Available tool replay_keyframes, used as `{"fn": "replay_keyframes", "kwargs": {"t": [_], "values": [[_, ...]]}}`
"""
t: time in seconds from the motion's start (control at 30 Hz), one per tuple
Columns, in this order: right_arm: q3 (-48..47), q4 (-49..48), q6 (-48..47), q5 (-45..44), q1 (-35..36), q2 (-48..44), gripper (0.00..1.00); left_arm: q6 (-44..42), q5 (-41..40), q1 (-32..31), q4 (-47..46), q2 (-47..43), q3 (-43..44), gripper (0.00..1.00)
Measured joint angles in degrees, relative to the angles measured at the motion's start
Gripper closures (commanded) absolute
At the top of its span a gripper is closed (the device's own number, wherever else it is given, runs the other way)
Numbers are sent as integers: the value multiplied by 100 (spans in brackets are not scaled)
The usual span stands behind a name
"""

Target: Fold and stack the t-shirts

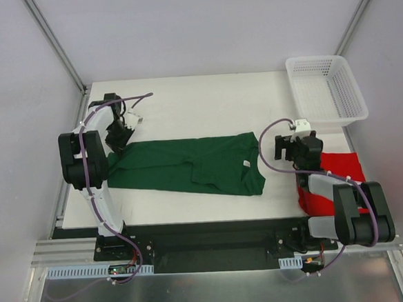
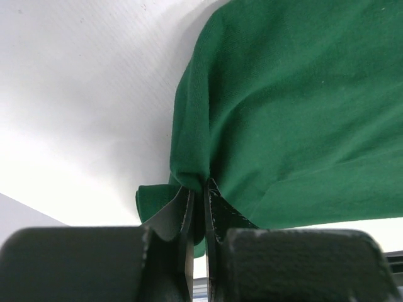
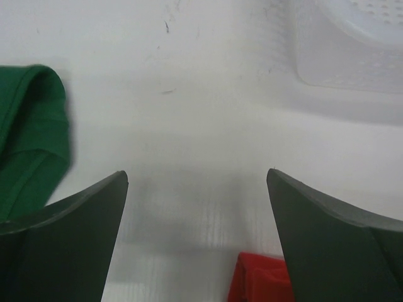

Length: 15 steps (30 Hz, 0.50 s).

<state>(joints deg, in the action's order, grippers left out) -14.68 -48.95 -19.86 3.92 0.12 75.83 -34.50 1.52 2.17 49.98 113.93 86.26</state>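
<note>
A green t-shirt lies spread across the middle of the table, folded lengthwise. My left gripper is at its far left end, shut on a pinch of the green cloth; the rest of the green t-shirt stretches away from the fingers. A red t-shirt lies at the right front, partly under my right arm. My right gripper hovers open just right of the green shirt's collar end, nothing between its fingers. In the right wrist view the green t-shirt's edge is at left and a corner of the red t-shirt below.
A white mesh basket stands at the back right corner; its base shows in the right wrist view. The white table ends at a metal frame rail on the left and a black base bar at the front.
</note>
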Motion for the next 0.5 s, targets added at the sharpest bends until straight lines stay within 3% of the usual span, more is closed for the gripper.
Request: {"fn": "replay_keyframes", "kwargs": {"t": [0.1, 0.23, 0.33, 0.5], "values": [[-992, 1893, -79, -479, 452, -245, 4, 37, 52, 0, 0, -63, 0, 100], [-3727, 4463, 155, -562, 988, -22, 4, 50, 140, 0, 0, -107, 0, 100], [-5128, 5174, 555, -293, 1202, 321, 4, 52, 160, 0, 0, -107, 0, 100], [-5696, 6137, 1058, -13, 1447, 1272, 4, 61, 254, 0, 0, -107, 4, 100]]}}
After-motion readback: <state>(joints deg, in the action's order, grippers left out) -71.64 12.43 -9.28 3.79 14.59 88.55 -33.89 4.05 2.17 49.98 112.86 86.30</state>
